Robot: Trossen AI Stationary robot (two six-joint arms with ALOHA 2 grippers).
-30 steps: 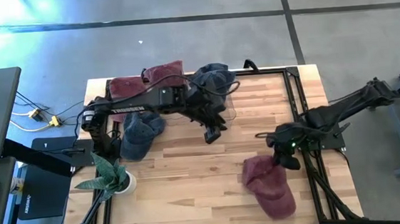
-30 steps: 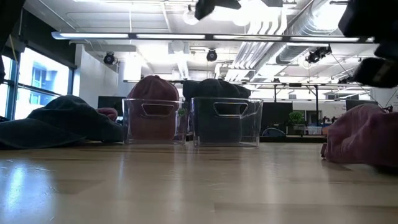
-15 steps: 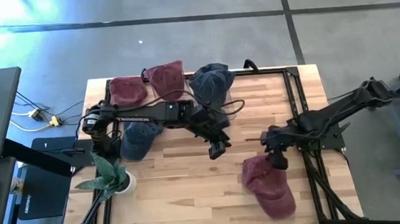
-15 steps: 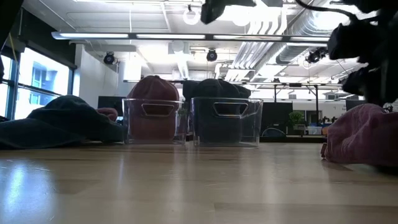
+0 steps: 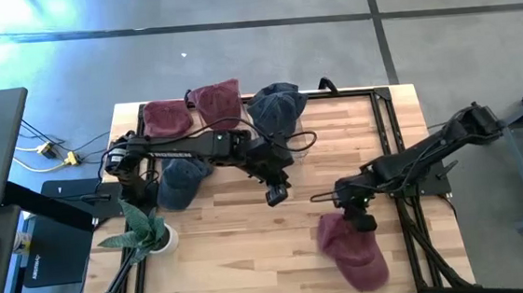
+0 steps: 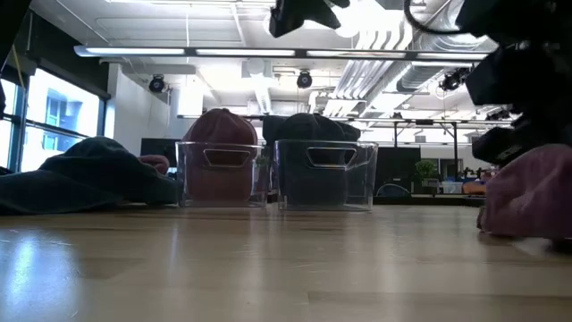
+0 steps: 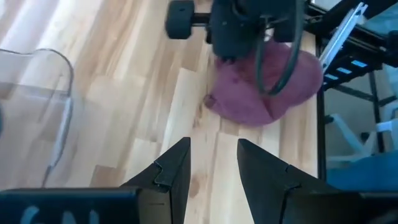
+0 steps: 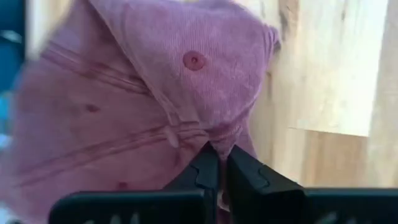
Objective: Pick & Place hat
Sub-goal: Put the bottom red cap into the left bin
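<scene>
A maroon corduroy hat lies on the wooden table near its right front corner, also seen in the right wrist view and the low view. My right gripper is down on the hat's far part, with its fingers shut on the cloth. My left gripper hangs open above the middle of the table, its fingers holding nothing. It points toward the hat. My right gripper pinches a bunched fold of the hat's crown cloth between its two fingertips, a little way from the top button. The fingers come from above, slanting down from the table's right side. The hat rests on the table, its cloth puckered toward the fingertips.
Two clear bins stand at the far edge, one with a maroon hat, one with a dark blue hat. Another maroon hat and a dark blue hat lie at the left. A potted plant stands at the front left.
My right gripper has come down and toward the table's left onto the maroon hat, whose edge in the low view has drawn in toward the gripper. My left gripper has moved toward the near edge and sunk a little.
</scene>
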